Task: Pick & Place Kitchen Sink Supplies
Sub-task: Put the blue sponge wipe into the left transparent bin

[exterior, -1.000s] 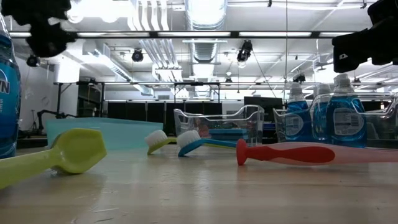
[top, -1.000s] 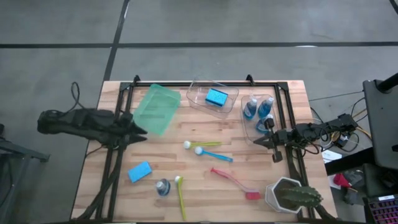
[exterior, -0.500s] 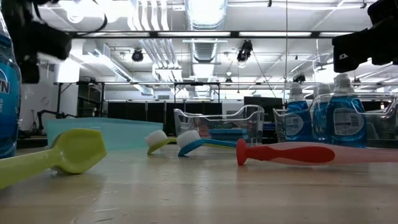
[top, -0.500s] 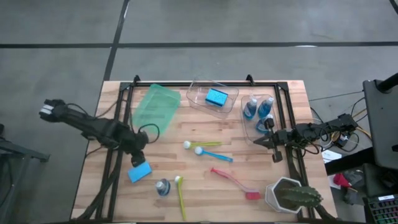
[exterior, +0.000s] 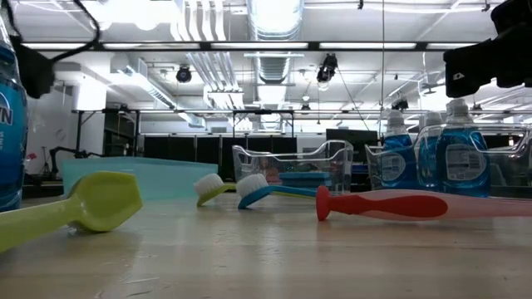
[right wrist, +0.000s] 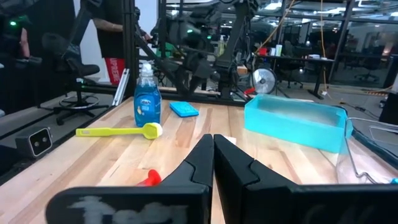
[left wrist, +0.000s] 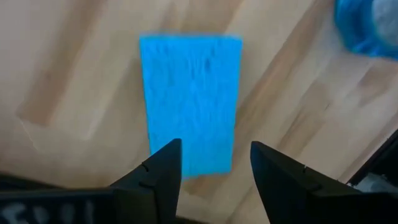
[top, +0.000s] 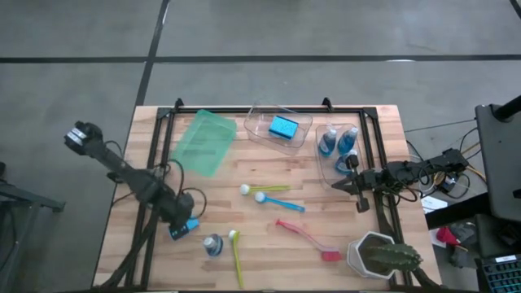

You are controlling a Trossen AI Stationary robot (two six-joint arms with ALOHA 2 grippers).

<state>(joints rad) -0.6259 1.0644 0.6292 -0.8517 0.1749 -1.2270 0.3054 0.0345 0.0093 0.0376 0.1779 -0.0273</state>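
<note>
A light-blue sponge (left wrist: pixel 189 102) lies flat on the wood near the table's left front. My left gripper (top: pixel 182 218) hangs over it pointing steeply down. It is open (left wrist: pixel 214 168), with one finger over the sponge's nearer end and the other beside it, and most of the sponge (top: pixel 187 228) is hidden under it in the high view. A blue-liquid bottle (top: pixel 213 244) stands upright just to the sponge's right, beside a yellow-green brush (top: pixel 235 259). My right gripper (top: pixel 335 185) waits shut and level at the right edge.
Mid-table lie a second yellow-green brush (top: pixel 264 189), a blue brush (top: pixel 281 201) and a red brush (top: pixel 308 238). At the back stand a green bin (top: pixel 203 142), a clear bin (top: pixel 262 114) holding a sponge (top: pixel 283 126), and a clear bin (top: pixel 326 167) holding bottles (top: pixel 340 142). A potted cactus (top: pixel 378 255) stands front right.
My left gripper has swung from beside the green bin toward the table's near edge and come down. It has tipped from nearly level to steeply downward and now stands over the light-blue sponge. The sponge has not moved.
</note>
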